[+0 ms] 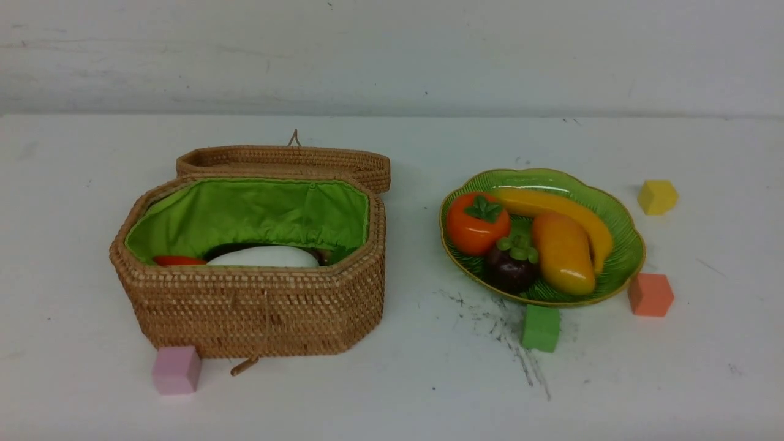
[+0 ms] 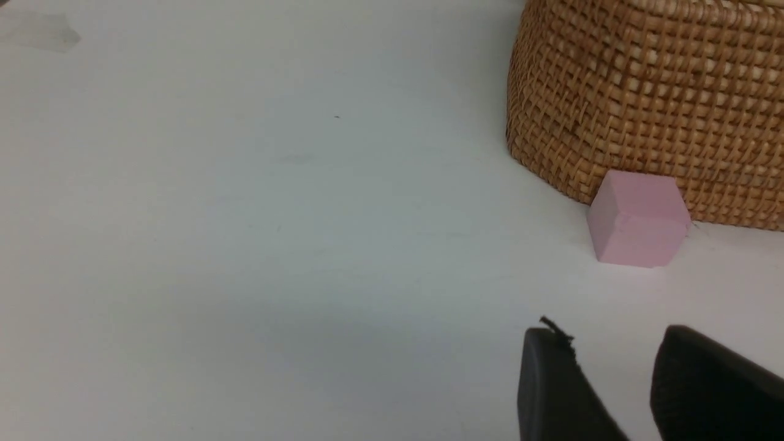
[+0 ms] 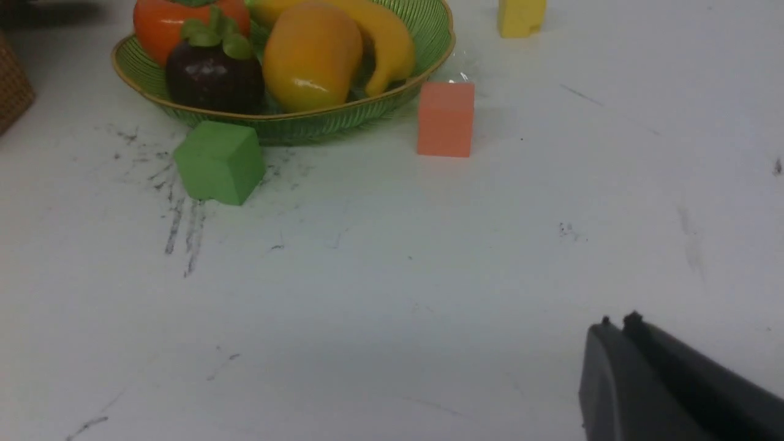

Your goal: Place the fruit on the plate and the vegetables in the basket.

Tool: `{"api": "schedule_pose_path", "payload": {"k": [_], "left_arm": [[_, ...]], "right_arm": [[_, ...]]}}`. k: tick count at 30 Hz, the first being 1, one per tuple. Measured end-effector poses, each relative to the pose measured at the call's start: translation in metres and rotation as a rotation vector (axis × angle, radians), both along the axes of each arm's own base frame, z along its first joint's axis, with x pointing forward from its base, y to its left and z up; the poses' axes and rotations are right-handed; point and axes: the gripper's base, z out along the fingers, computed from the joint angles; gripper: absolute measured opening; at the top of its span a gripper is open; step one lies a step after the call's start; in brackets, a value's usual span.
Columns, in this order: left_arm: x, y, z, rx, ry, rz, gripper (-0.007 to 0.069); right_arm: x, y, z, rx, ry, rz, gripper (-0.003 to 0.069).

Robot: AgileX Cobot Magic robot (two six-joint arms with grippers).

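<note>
Evidently the sorting looks finished: on the white worktop [image 1: 392, 398] the wicker basket [image 1: 257, 312] stands with its lid thrown back, so the white radish [image 1: 264, 257], a red pepper [image 1: 177, 261] and a dark shape, probably the eggplant, lie inside. To its right, the green plate [image 1: 621, 257] cradles banana [image 1: 551, 205], mango [image 1: 562, 252], persimmon [image 1: 476, 223] and mangosteen [image 1: 511, 266]. Left claw [image 2: 618, 367] hovers partly open and empty near the pink cube [image 2: 638, 219]; right claw [image 3: 618, 324] is closed, holding nothing.

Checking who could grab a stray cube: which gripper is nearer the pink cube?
Left. The left gripper hangs just short of the pink cube by the basket; the right gripper is over by the plate.
</note>
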Motion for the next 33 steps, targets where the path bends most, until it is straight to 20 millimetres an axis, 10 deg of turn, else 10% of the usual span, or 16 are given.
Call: {"api": "schedule_pose_path", "payload": {"k": [33], "left_arm": [[0.0000,0.0000,0.0000,0.000,0.000,0.000,0.0239]], "right_arm": [[0.0001,0.0003,0.0001,0.008,-0.002,0.001,0.0054]]}}
